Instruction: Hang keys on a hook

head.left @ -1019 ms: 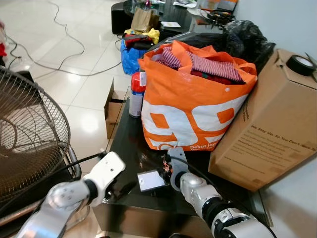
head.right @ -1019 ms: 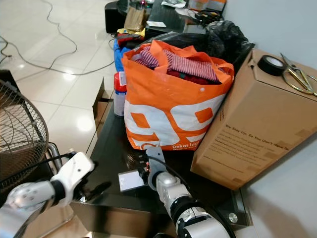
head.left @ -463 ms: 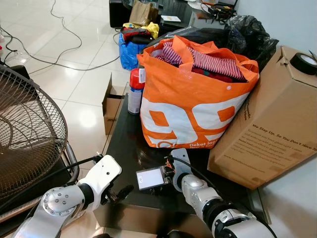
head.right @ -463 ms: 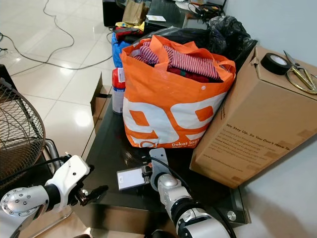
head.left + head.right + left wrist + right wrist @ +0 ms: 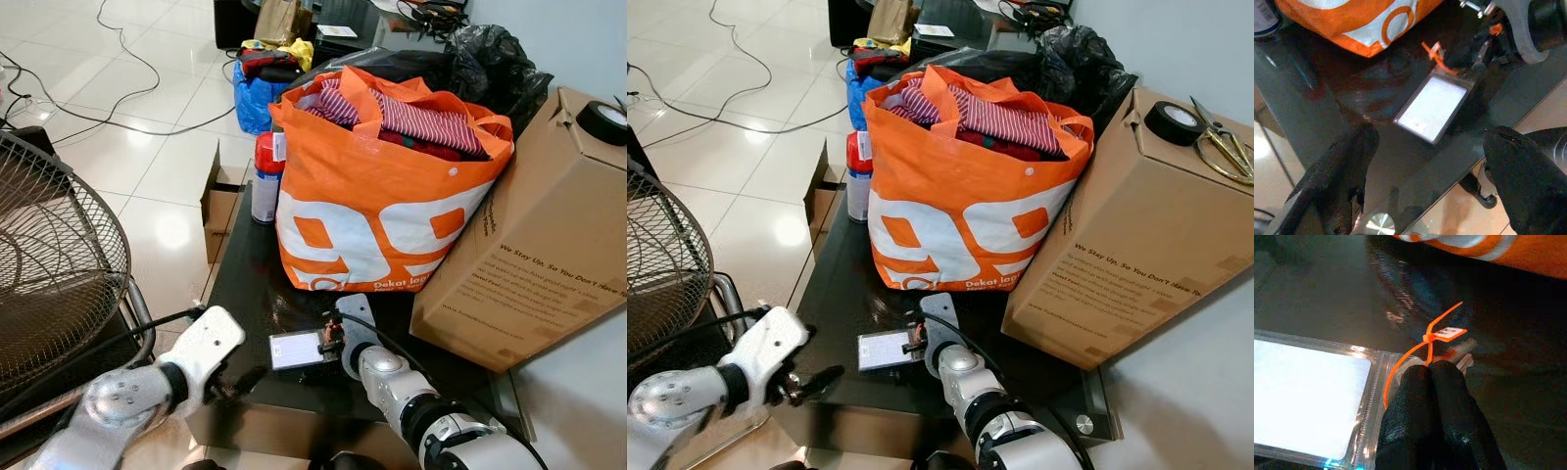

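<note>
right fingers [image 5: 1431, 373] – pinched on card tag [image 5: 1308, 399]

Table: a dark glossy glass-topped table [image 5: 250, 284] carries the lot.
Bag: a big orange plastic shopping bag with white lettering [image 5: 377, 220] stands in the middle, stuffed with striped red clothes [image 5: 416, 122].
Box: a brown cardboard box [image 5: 539, 255] leans just beside the bag, a black tape roll [image 5: 605, 121] on top.
Can: a red-capped white spray can [image 5: 266, 176] is upright by the bag.
Fan: a wire-grille fan [image 5: 54, 274] is beside the table.
Floor: pale shiny tiles [image 5: 147, 137], cables trailing.
</note>
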`<state>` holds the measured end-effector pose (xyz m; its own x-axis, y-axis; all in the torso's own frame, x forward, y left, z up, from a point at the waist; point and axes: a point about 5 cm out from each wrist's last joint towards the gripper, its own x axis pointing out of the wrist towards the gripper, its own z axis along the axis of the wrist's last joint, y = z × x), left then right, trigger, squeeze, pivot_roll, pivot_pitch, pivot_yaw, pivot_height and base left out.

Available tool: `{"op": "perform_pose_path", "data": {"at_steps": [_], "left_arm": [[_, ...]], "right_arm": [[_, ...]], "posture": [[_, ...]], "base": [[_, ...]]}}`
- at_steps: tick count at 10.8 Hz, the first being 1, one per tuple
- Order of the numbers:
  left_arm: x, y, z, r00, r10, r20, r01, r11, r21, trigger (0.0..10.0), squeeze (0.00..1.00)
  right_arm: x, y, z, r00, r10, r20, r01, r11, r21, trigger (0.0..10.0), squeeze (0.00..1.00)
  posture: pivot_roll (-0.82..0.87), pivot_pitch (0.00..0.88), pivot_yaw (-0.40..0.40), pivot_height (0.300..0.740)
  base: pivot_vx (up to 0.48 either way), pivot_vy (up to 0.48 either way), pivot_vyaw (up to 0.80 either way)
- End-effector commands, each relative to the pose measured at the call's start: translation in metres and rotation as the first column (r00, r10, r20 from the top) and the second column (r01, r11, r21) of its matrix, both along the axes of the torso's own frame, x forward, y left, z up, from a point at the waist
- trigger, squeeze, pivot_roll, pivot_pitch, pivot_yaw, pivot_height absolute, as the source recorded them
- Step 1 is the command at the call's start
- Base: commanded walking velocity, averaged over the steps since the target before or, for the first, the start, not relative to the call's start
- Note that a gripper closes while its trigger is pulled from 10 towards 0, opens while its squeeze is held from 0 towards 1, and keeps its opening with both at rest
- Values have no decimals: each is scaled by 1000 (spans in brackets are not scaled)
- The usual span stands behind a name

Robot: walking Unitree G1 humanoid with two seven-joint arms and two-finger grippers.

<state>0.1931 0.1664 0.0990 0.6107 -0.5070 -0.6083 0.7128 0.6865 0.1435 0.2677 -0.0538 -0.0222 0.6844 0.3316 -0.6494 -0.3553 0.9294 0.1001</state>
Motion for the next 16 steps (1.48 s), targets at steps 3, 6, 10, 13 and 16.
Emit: {"op": "perform_pose_path", "data": {"at_steps": [3, 6, 10, 13, 16], "left_arm": [[13, -11, -1, 999, -15, 38, 16, 1000, -18, 10000, 0], [19, -16, -4, 999, -22, 48, 23, 999, -29, 10000, 0], [17, -16, -5, 998, -35, 42, 35, 999, -18, 10000, 0], [14, -14, -6, 999, -32, 38, 32, 999, -13, 10000, 0], [12, -14, -6, 999, -27, 39, 27, 1000, -12, 10000, 0]], "right_arm": [[18, -23, 16, 996, 15, 92, -22, 997, 69, 0, 0], [19, -41, 20, 988, 88, 125, -90, 996, 12, 4235, 0], [3, -24, 4, 988, 152, 40, -152, 988, -7, 10000, 1000], [-1, -21, -1, 981, 193, 15, -192, 980, -59, 10000, 1000], [4, -18, 2, 974, 219, 49, -212, 970, -118, 10000, 0]], "posture": [[-18, 22, -141, 740], [-37, 5, -139, 740], [-31, 23, -144, 740], [-25, 30, -152, 740], [-14, 31, -172, 740]], "base": [[0, 0, 0], [0, 0, 0], [0, 0, 0], [0, 0, 0], [0, 0, 0]]}}
